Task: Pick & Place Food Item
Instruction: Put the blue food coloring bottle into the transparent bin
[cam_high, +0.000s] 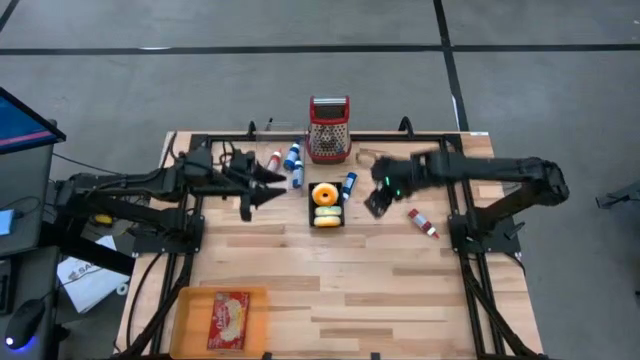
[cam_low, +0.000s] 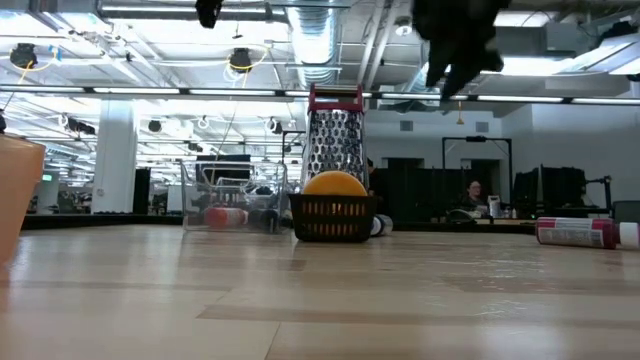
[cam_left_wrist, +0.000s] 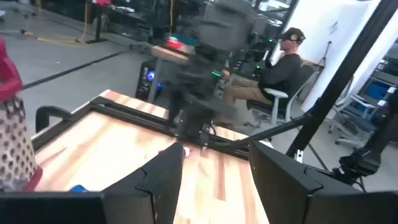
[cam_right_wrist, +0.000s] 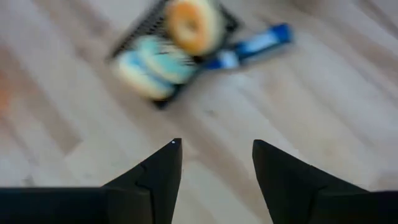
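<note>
A small black basket (cam_high: 327, 206) stands mid-table with an orange doughnut (cam_high: 323, 193) and two pale yellow-and-blue doughnuts (cam_high: 326, 214) in it. In the right wrist view the orange doughnut (cam_right_wrist: 189, 25) and the pale ones (cam_right_wrist: 149, 68) lie in the basket ahead of the fingers. My right gripper (cam_high: 378, 200) hangs open above the table just right of the basket, slanting down, with nothing between its fingers (cam_right_wrist: 165, 171). My left gripper (cam_high: 262, 188) is open, level and raised left of the basket, pointing toward it, and also holds nothing (cam_left_wrist: 214, 177).
A red-topped metal grater (cam_high: 329, 130) stands behind the basket. Blue tubes (cam_high: 295, 165) (cam_high: 348, 185) and red-and-white tubes (cam_high: 275, 160) (cam_high: 423, 223) lie around it. An orange tray (cam_high: 190, 320) holding a packet sits at the near left corner. A person (cam_left_wrist: 280, 62) sits beyond the table's right side.
</note>
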